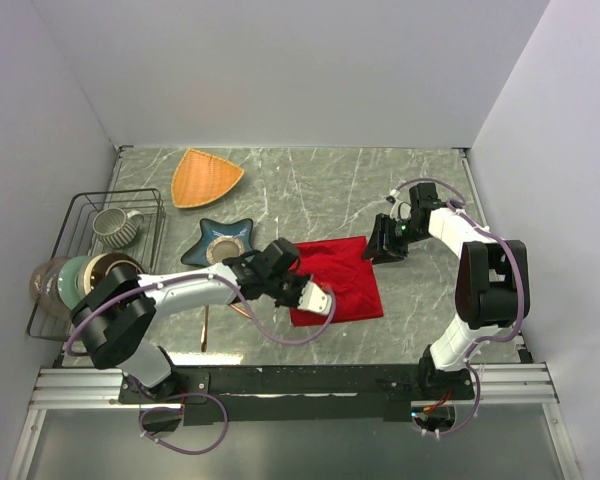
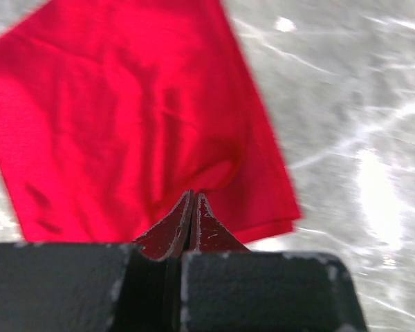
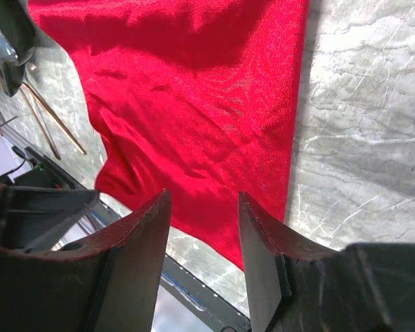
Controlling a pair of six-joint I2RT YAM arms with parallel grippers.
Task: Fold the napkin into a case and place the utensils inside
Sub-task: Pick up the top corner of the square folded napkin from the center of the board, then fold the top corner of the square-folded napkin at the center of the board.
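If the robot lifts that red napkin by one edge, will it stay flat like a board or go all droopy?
Probably droopy: the napkin is wrinkled and puckers where the left gripper pinches it with shut jaws. It likely weighs little, since it lies thin and flat. Pushed, it would probably bunch up like those wrinkles rather than slide whole.

The table has a grey marble top with thin white veins. Plain pale walls close it at the back and on both sides. A metal rail runs along its near edge. A bright glare of light lies on the table, to the left of the fingers of the left gripper.
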